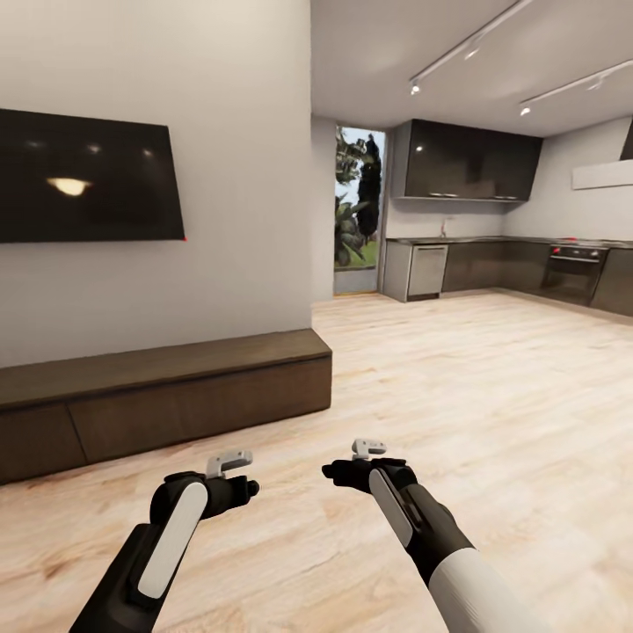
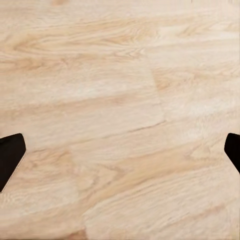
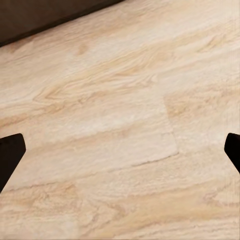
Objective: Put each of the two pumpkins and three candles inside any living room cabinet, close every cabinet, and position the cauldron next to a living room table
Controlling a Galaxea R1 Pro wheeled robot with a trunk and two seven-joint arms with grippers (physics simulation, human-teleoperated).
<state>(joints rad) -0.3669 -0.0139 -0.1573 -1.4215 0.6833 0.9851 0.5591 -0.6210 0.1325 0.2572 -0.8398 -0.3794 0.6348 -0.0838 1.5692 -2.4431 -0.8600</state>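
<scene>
The cabinet (image 1: 176, 396), a long low dark-brown unit, runs along the white wall at the left with its flat drawer fronts flush and shut. My left gripper (image 1: 239, 475) hovers over the wooden floor in front of it, open, with nothing between its fingers (image 2: 10, 155). Beside it to the right, my right gripper (image 1: 347, 462) is also open and empty. The right wrist view catches the cabinet's dark base (image 3: 45, 15) beyond the fingertips (image 3: 10, 155). The pumpkins, candles, cauldron and table are out of view.
A black TV (image 1: 83, 180) hangs on the wall above the cabinet. Pale plank floor (image 1: 457, 396) stretches right and back to a kitchen with grey cupboards (image 1: 466, 163), an oven (image 1: 573, 272) and a tall window (image 1: 358, 207).
</scene>
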